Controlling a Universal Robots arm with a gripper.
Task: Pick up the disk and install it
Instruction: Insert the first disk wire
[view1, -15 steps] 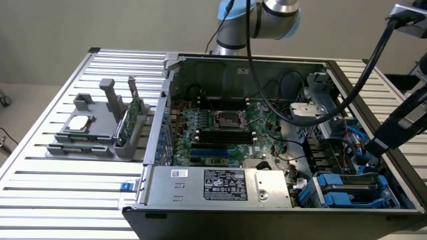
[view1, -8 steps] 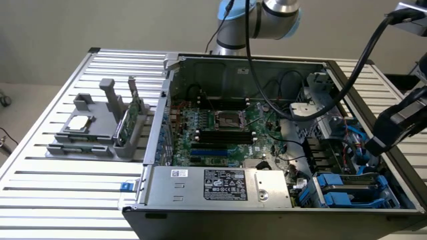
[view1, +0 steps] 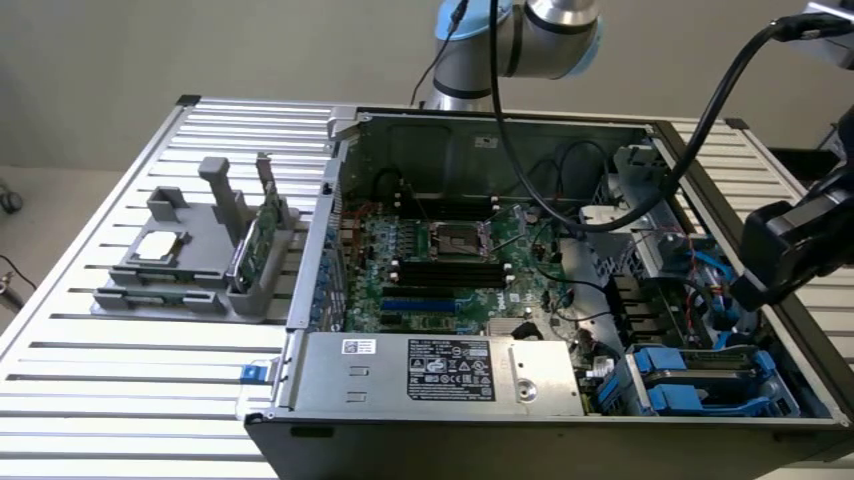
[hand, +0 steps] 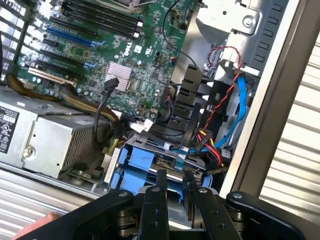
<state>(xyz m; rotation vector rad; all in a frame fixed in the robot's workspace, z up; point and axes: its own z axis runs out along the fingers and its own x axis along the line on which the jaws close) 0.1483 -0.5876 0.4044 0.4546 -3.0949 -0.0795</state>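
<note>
Disk in blue carrier, lying in the open computer case.
It sits flat in the case's near corner at the exterior view's right, just beside the power supply. The hand hangs above it, fingers part-way apart and gripping nothing. The case stands on a slatted desk.

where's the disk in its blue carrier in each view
exterior view: disk in the case's corner bay, at the exterior view's lower right.
wrist view: disk just beyond the gripper, beside the power supply.
shared landmark: the silver power supply, next to the disk in both.
</note>
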